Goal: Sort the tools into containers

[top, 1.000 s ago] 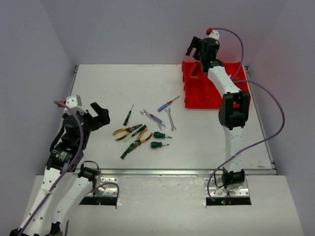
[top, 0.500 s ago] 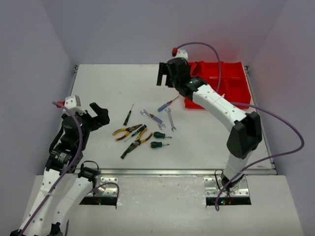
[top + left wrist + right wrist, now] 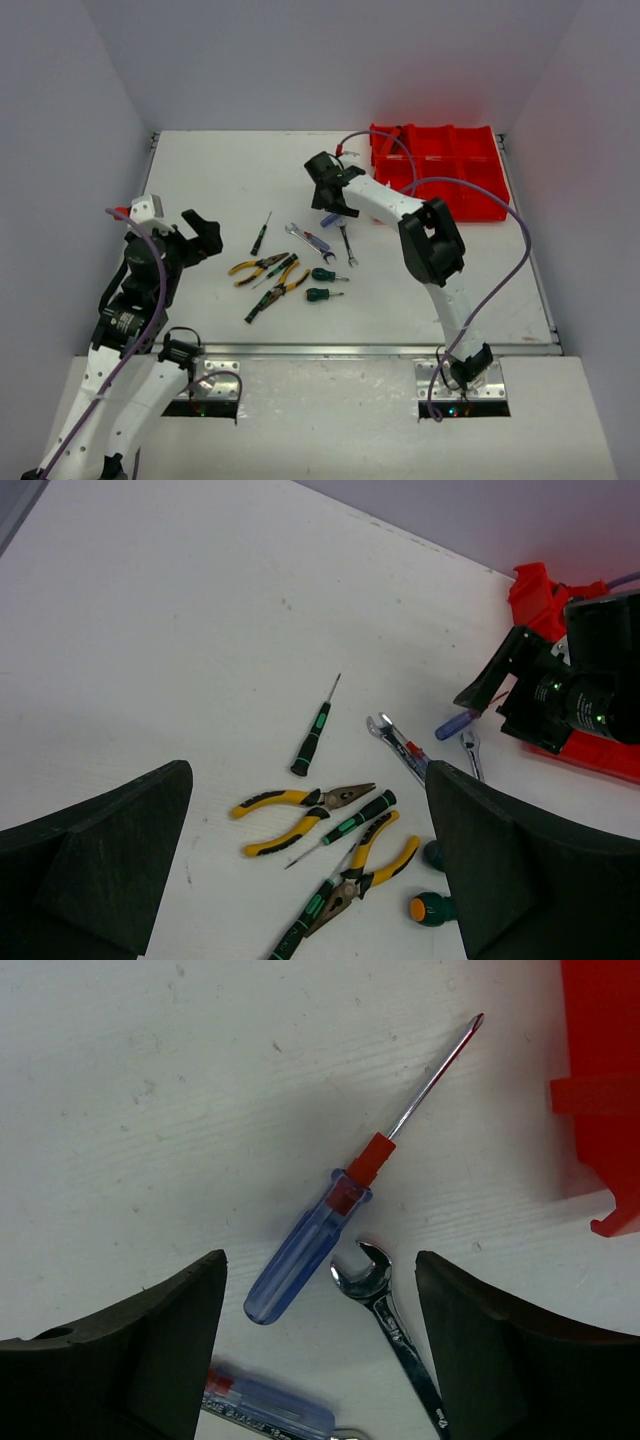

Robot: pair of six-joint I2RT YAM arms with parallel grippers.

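Observation:
The tools lie mid-table. A blue-handled screwdriver (image 3: 310, 1245) with a red collar lies slantwise, a silver wrench (image 3: 392, 1332) beside it and another blue-handled tool (image 3: 270, 1402) below. My right gripper (image 3: 320, 1345) is open and empty, low over the blue screwdriver (image 3: 330, 218) and straddling it. My left gripper (image 3: 310, 880) is open and empty, held high and pointing towards two yellow-handled pliers (image 3: 300, 810) and green/black screwdrivers (image 3: 312, 738). In the top view it (image 3: 200, 235) is left of the pile. The red containers (image 3: 445, 185) stand at the far right.
Two stubby green screwdrivers (image 3: 320, 285) lie near the pliers (image 3: 258, 267). The red bin's corner (image 3: 600, 1090) is close on the right of my right gripper (image 3: 328, 195). White walls enclose the table on three sides.
My right arm has swung from above the red bins leftward and down to the blue screwdriver. The left arm has not moved.

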